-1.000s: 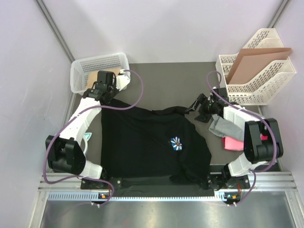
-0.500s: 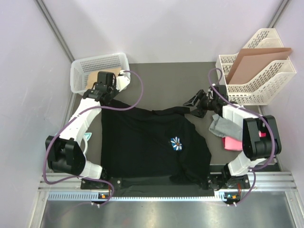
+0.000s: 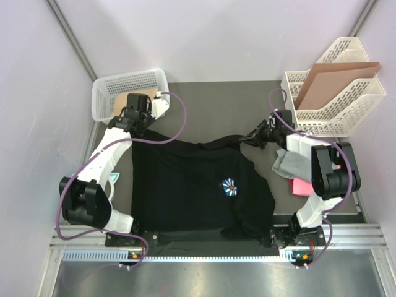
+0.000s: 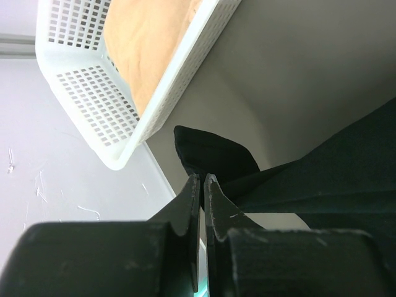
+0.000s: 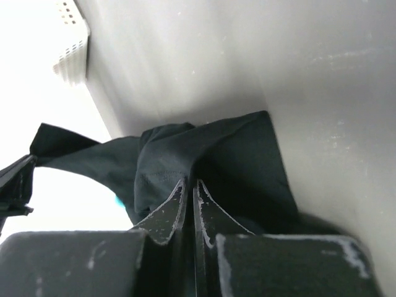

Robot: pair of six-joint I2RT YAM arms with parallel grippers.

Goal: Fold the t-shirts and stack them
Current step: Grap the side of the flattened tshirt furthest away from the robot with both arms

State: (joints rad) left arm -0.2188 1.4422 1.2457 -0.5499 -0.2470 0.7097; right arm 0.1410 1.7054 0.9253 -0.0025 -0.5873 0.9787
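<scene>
Top view, tabletop (image 3: 216,105): a dark grey, matte rectangle between pale walls.
Top view, black t-shirt (image 3: 185,185): soft, limp cloth spread across the middle. It is creased along its far hem and droops over the near edge. A small white-and-blue flower-like logo (image 3: 231,186) sits right of its centre.
Top view, left gripper (image 3: 133,129): at the shirt's far left corner, near the far left corner of the table. The cloth runs taut from it.
Top view, right gripper (image 3: 246,138): at the shirt's far right corner, where the fabric bunches into a raised ridge.
Top view, grey t-shirt (image 3: 292,164): a crumpled heap by the right edge, partly under the right arm.
Top view, pink t-shirt (image 3: 301,187): a bright scrap just nearer than the grey one and touching it.
Top view, white basket (image 3: 127,86): perforated plastic with rounded corners, in the far left corner.
Top view, file rack (image 3: 337,114): cream lattice plastic in the far right corner. A flat brown cardboard sheet (image 3: 328,80) stands slanted in it.

Left wrist, left gripper (image 4: 202,179): its black, scuffed fingers (image 4: 185,207) are pressed almost together, pinching the edge of the black t-shirt (image 4: 213,158), which pokes out beyond the tips as a rounded flap.
Left wrist, white basket (image 4: 93,93): a glossy grid of square holes, with a tan matte surface inside.

Right wrist, right gripper (image 5: 189,183): its tapered fingers (image 5: 164,216) are clamped on a gathered fold of the black t-shirt (image 5: 241,154), which fans out in soft wrinkles over the smooth grey tabletop (image 5: 260,55).
</scene>
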